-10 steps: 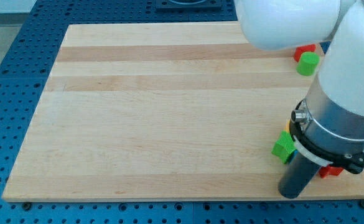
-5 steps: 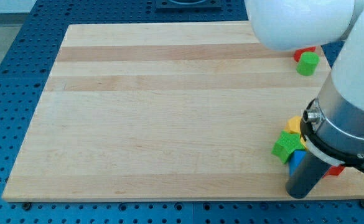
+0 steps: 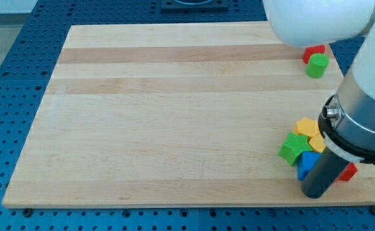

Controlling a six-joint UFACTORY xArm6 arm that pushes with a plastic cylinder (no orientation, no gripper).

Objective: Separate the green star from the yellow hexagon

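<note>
The green star [image 3: 293, 148] lies near the board's lower right, touching the yellow hexagon [image 3: 307, 126] just above and to its right. A second yellow block [image 3: 316, 142] sits right of the star, and a blue block [image 3: 307, 163] lies below them. My tip [image 3: 315, 192] is at the bottom right, just below the blue block and to the lower right of the star, close to the board's bottom edge. The arm's body hides what lies further right.
A red block [image 3: 348, 171] peeks out right of the rod. A green block [image 3: 316, 65] and a red block [image 3: 313, 51] sit at the upper right. The wooden board [image 3: 174, 115] lies on a blue perforated table.
The rod and arm have shifted to the right by a few centimetres, uncovering the yellow hexagon, the second yellow block and the blue block. The green star has barely moved.
</note>
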